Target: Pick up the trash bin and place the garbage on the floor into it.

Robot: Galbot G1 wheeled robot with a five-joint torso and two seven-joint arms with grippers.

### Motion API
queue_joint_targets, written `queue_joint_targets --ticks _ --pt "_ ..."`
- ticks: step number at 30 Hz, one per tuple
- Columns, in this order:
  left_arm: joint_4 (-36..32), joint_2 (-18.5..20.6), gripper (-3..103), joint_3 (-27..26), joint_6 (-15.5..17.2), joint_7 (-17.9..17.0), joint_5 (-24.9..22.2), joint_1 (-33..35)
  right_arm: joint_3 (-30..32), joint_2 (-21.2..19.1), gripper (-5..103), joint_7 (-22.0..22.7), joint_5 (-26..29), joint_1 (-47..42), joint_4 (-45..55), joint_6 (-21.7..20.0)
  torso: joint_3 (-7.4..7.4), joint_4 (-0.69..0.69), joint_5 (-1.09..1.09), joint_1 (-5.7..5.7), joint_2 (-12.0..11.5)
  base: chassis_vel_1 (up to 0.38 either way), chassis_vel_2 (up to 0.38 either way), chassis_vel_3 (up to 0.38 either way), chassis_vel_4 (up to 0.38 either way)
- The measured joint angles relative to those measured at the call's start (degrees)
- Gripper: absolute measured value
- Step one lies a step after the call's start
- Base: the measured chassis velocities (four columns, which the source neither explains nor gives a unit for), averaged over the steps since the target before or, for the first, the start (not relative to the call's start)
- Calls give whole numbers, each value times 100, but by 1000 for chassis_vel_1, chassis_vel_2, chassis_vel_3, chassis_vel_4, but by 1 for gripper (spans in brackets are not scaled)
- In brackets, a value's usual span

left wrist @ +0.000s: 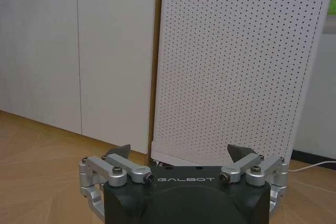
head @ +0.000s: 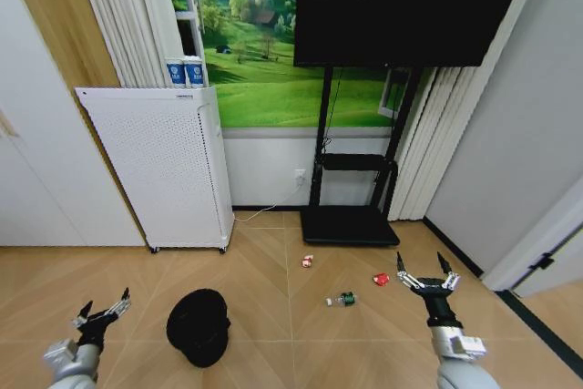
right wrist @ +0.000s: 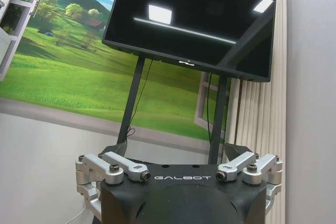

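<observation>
- Bin: small, black, round, liner bag bunched over its rim; stands upright on the wood floor, mouth up, untouched. It sits in front of the white perforated unit and well apart from it.
- Left gripper: well above the floor, to the left of the bin; the bin lies toward the robot's right of its jaws. Jaws spread wide, holding nothing. In its wrist view they point at the unit's panel, not down at the bin.
- Right gripper: over the floor well apart from the bin, on the far side of the litter. Jaws spread wide, holding nothing; its wrist view faces the screen on its stand.
- Garbage, three pieces, all loose on the floor between the bin and the right gripper:
  - wrapper, red and white, nearest the stand's base;
  - bottle, clear with green label, lying on its side, long axis roughly across the head view;
  - red lump, just beside the right gripper's jaws.
- Judgement: the left arm is much the nearer to the bin, so the pickup falls to it; the jaws would need to turn toward the robot's right and tilt down to meet the rim. The right arm is the nearer to all three litter pieces, the red lump first.
- Progress: bin not yet lifted; nothing yet in it that can be seen.
</observation>
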Motion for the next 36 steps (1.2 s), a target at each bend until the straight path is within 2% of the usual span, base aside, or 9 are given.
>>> queue_joint_targets --ticks 12,17,27,36 --pt "-46 11 100 -10 36 -1 -67 12 3 33 100 -48 49 -1 -10 60 -163 0 0 -99 -264 0 0 0 0" --pt "-50 -14 100 -7 39 -1 -64 17 29 -67 100 -169 249 60 91 125 -250 0 0 -154 -405 0 0 0 0" --pt "-49 -39 100 8 39 -1 -51 10 29 -119 100 -179 323 79 125 114 -323 0 -1 -186 -510 0 0 0 0" --pt "-115 -47 100 13 53 98 -38 18 -21 0 100 -254 319 2 87 151 -525 0 0 -288 -815 0 0 0 0"
